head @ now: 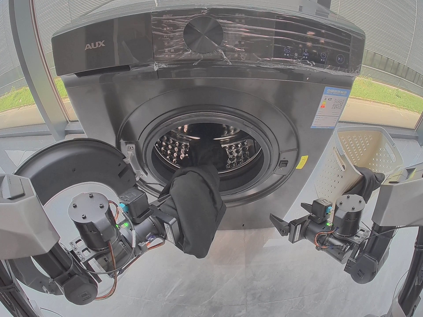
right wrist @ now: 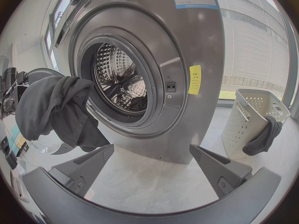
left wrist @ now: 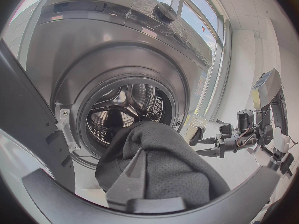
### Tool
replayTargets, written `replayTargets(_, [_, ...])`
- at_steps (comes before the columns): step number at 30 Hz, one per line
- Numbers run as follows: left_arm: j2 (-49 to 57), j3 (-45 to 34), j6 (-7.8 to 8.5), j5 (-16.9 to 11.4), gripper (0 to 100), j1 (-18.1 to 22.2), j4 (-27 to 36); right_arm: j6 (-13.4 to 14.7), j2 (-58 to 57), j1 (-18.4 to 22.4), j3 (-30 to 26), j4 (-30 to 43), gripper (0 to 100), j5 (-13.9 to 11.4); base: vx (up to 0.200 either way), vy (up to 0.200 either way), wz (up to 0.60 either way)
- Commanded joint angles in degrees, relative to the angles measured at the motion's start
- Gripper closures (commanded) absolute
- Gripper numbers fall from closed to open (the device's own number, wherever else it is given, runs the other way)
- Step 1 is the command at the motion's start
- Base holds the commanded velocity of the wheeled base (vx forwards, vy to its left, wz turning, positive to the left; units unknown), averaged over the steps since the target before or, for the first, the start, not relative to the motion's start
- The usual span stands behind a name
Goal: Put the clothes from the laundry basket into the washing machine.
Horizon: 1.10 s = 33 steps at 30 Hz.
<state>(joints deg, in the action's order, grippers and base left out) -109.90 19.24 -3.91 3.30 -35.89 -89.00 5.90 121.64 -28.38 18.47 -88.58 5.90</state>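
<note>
Left gripper (left wrist: 149,178) is clenched on a black garment (head: 196,208), held at the near lip of the washing machine (head: 211,89) opening (door (head: 75,164) open to the left). Right gripper (right wrist: 150,148) is released and empty. Laundry basket (head: 370,146) stands right of the machine, a dark cloth (head: 368,183) draped over its rim.

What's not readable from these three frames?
Laundry basket bottom: head view, its near wall hides it; remaining clothes unknown.
Drum floor: head view, the held black garment covers it.
Dark lump in drum: right wrist view, too shadowed to identify.
</note>
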Motion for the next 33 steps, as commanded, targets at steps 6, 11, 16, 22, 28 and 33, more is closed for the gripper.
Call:
replayTargets(6, [-1.11, -0.16, -0.04, 0.12, 100, -0.15, -0.38, -0.01, 0.09, -0.01, 0.08, -0.02, 0, -0.01, 0.100, 0.000, 0.00])
replayTargets(11, [-1.37, -0.08, -0.04, 0.21, 100, -0.41, -0.38, -0.01, -0.08, -0.01, -0.01, -0.02, 0, -0.01, 0.000, 0.000, 0.00])
replayTargets(16, [-1.64, -0.16, -0.04, 0.21, 100, -0.50, -0.38, -0.01, -0.08, -0.10, -0.10, -0.02, 0, -0.01, 0.000, 0.000, 0.00])
replayTargets(22, [-2.34, 0.45, 0.13, 0.92, 100, -0.59, -0.38, -0.01, -0.35, -0.71, -0.36, 0.07, 0, -0.01, 0.000, 0.000, 0.00])
replayTargets(28, [-7.35, 4.32, 0.57, 2.41, 100, -1.55, -0.47, 0.16, -1.49, -2.56, -0.63, 0.42, 0, 0.16, 0.000, 0.000, 0.00])
replayTargets(33, [-13.76, 9.94, 0.05, 2.06, 100, -2.08, -0.12, 0.25, -1.58, -3.79, -0.89, 0.25, 0, 0.34, 0.000, 0.000, 0.00])
